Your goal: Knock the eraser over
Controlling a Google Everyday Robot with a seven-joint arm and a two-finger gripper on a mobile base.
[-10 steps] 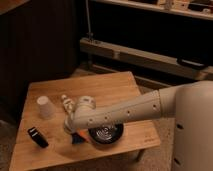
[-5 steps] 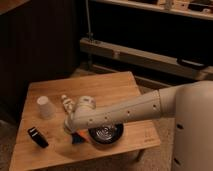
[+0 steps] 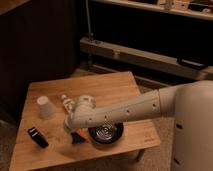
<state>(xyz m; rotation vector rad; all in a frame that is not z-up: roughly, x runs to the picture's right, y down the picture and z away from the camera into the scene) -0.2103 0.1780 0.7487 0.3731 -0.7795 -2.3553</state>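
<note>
A black oblong block (image 3: 37,136), which I take for the eraser, sits near the front left corner of the wooden table (image 3: 107,87). My gripper (image 3: 69,128) is at the end of the white arm (image 3: 125,112), low over the table. It is a little to the right of the block and apart from it. The gripper's end is white and partly hidden behind the wrist.
A white upside-down cup (image 3: 45,106) stands at the table's left. A black bowl (image 3: 105,134) sits under the arm near the front edge. A small blue and orange item (image 3: 77,136) lies beside the gripper. A small bottle-like object (image 3: 65,102) lies behind the wrist. Dark shelving stands behind.
</note>
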